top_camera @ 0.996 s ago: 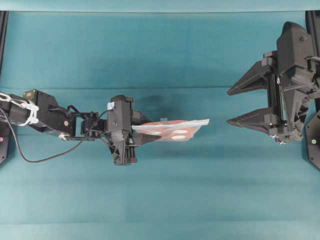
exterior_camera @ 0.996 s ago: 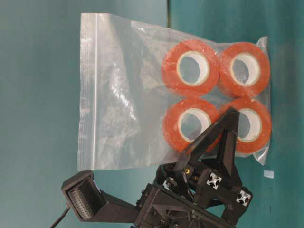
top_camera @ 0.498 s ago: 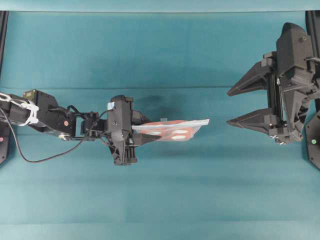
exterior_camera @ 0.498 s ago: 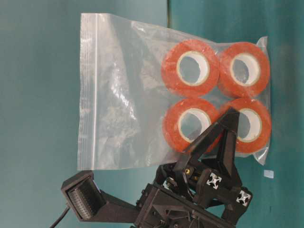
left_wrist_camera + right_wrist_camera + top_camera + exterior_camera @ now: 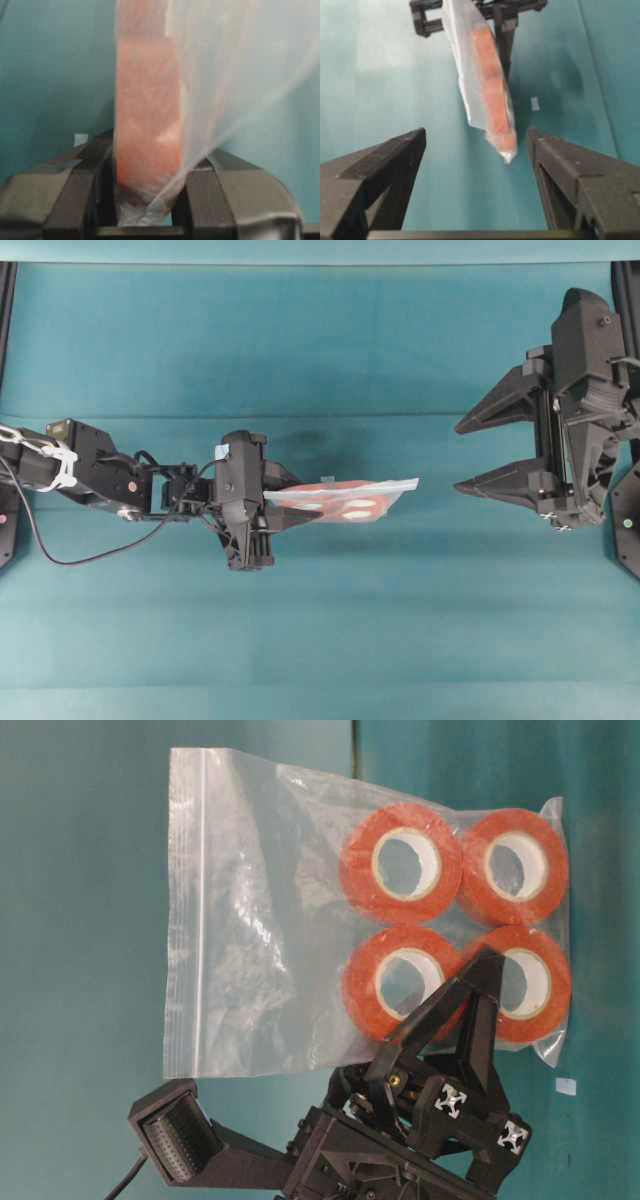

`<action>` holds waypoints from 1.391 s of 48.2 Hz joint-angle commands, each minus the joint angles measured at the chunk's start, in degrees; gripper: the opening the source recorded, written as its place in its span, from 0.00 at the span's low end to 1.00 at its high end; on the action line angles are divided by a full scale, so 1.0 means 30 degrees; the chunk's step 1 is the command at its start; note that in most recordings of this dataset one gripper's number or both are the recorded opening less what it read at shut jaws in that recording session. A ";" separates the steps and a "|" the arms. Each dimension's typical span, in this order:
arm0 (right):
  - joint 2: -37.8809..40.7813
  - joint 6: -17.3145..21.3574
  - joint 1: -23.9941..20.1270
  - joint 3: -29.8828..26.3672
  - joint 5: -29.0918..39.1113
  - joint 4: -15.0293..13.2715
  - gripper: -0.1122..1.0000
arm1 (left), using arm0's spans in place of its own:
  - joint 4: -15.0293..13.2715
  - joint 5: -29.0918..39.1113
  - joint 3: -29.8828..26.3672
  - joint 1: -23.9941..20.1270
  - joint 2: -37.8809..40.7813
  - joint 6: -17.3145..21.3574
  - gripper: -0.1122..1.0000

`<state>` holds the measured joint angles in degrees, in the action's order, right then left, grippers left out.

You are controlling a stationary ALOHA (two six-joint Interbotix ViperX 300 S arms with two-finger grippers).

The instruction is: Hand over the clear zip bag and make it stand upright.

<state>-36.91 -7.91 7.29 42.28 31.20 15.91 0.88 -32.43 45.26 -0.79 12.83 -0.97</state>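
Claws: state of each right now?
Left claw: shut on the bag, holding it off the table.
Right claw: open, empty, facing the bag with a gap between.

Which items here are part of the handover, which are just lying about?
In play:
- clear crinkly plastic zip bag holding four orange-red tape rolls
- left gripper, shut on the bag
- right gripper, open, facing the bag, apart from it

Lying about:
- small white scrap on the teal table
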 commanded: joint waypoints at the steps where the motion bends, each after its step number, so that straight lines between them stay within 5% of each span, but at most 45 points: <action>1: -0.0088 0.0146 -0.0029 -0.0146 -0.0146 0.0029 0.88 | 0.0029 -0.0029 -0.0146 0.0176 -0.0176 -0.0059 0.32; 67: -0.0029 -0.0146 -0.0117 -0.0146 0.0410 0.0029 0.88 | 0.0029 -0.0029 -0.0088 0.0146 -0.0176 -0.0029 0.32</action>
<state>-36.83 -8.00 7.29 42.36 32.61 15.91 0.88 -32.43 45.35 -0.79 12.83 -0.97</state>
